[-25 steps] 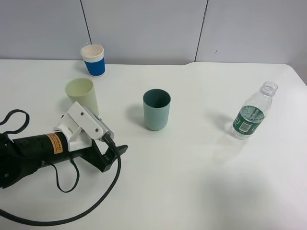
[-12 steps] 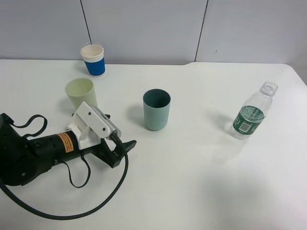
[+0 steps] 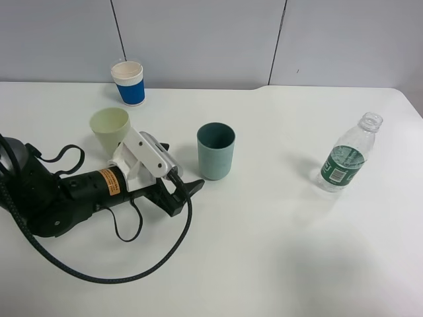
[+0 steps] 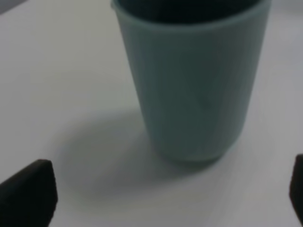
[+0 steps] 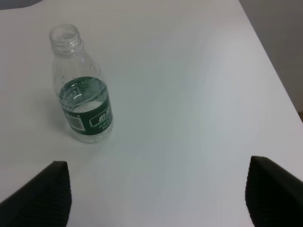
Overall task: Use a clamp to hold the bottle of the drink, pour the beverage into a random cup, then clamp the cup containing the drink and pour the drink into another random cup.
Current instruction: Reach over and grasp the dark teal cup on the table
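Note:
A teal cup (image 3: 215, 150) stands upright mid-table and fills the left wrist view (image 4: 191, 85). My left gripper (image 3: 188, 191) is open and empty, just left of and in front of the teal cup, apart from it; in the left wrist view (image 4: 163, 194) its dark fingertips (image 4: 28, 194) sit wide on either side. An uncapped clear bottle (image 3: 346, 160) with a green label stands at the right, also in the right wrist view (image 5: 83, 99). My right gripper (image 5: 158, 189) is open and empty, short of the bottle; it is out of the exterior view.
A pale green cup (image 3: 110, 129) stands just behind the left arm. A blue-and-white paper cup (image 3: 128, 82) stands at the back left near the wall. The left arm's black cable (image 3: 132, 264) loops over the table in front. The table's right edge (image 5: 279, 85) lies near the bottle.
My left arm has moved to the right and slightly back, bringing the open gripper close to the teal cup. The cups and the bottle have not moved.

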Controlling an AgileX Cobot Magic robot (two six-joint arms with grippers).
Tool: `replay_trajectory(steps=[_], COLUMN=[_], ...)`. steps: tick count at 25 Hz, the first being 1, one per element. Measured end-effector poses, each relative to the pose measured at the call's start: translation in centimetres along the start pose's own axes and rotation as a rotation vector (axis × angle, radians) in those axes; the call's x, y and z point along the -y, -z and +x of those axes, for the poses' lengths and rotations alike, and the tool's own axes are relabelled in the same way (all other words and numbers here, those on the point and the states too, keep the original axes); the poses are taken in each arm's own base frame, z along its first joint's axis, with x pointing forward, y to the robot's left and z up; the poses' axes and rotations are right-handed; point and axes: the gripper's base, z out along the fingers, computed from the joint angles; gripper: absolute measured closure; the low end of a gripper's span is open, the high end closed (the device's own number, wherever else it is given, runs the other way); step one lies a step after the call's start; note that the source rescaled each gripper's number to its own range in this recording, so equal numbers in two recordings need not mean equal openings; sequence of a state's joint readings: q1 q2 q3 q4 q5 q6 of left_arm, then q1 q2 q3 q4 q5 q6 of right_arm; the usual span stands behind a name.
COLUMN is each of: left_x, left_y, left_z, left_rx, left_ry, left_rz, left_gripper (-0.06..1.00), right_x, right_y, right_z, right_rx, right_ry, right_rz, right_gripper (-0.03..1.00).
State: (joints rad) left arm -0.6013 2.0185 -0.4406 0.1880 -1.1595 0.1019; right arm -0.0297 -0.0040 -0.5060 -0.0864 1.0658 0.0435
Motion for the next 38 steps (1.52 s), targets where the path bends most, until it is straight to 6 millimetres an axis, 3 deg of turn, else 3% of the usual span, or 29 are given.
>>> replay_trajectory(steps=[6, 13, 38], left_x=[-0.3, -0.2, 0.1], left_y=[-1.2, -3.3, -8.6], left_z=[-0.7, -0.1, -0.1], left_rx=[0.038, 0.042, 0.116], left_ry=[-0.001, 0.099, 0.11], left_rz=[-0.002, 0.041, 0.163], left_gripper=[-0.06, -0.06, -0.06], right_x=[0.0, 0.0, 0.0], right_y=[0.0, 0.0, 0.0], right_z=[0.0, 0.0, 0.0], right_rx=[0.0, 0.0, 0.0], right_ry=[0.0, 0.0, 0.0], right_rz=[0.0, 0.0, 0.0], right_gripper=[0.53, 0.53, 0.53])
